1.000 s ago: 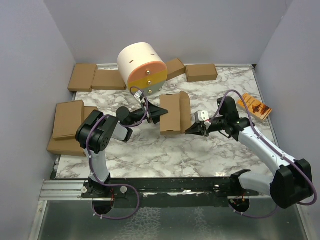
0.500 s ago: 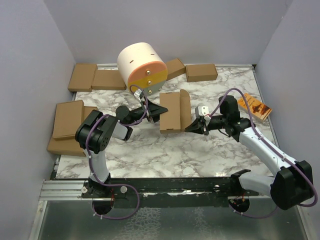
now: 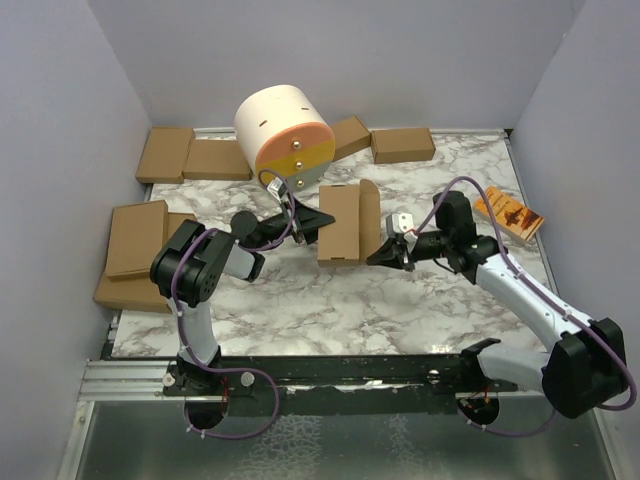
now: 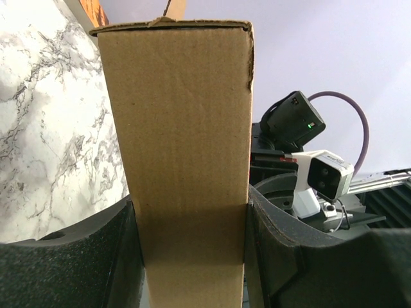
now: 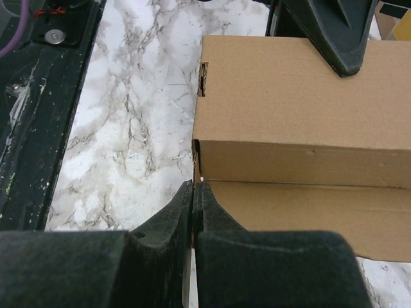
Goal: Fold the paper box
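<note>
Here the left gripper (image 3: 322,221), jaws partly spread, is clamping the paper box (image 3: 340,224) across its width around the middle of the table (image 3: 300,310). The right gripper (image 5: 194,192), pinched fully together on the flap's thin cardboard edge, is nosing at the crease of the open flap (image 5: 289,218). It should probably be pushing evenly along that crease while the left is bracing, lest the box skid.

Marble table (image 3: 330,305), cream cylinder (image 3: 283,133) with an orange face at the back, brown boxes (image 3: 165,153) along the back edge, stacked boxes (image 3: 135,238) at left, orange booklet (image 3: 508,212) at right
</note>
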Motion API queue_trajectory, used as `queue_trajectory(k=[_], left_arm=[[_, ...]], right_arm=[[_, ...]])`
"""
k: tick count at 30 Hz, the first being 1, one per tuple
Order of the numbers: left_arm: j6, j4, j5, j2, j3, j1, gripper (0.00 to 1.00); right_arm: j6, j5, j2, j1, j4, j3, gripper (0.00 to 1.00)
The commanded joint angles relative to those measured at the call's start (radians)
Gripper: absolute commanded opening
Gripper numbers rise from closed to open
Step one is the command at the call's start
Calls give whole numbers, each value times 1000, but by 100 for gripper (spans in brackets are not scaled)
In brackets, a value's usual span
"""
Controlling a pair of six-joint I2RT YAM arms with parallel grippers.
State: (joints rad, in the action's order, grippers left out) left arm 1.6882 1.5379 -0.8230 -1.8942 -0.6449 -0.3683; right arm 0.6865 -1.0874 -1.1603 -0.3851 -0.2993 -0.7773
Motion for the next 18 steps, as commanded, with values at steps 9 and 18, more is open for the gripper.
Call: queue_trajectory(k=[9,18], left_arm=[[-28,243,23,-2,0,2,28],[-56,245,13,-15,4,0,28]], right_arm=[[9,67,-90,-65,-82,-151,1],[83,70,-147,-87,-239,-256,1]])
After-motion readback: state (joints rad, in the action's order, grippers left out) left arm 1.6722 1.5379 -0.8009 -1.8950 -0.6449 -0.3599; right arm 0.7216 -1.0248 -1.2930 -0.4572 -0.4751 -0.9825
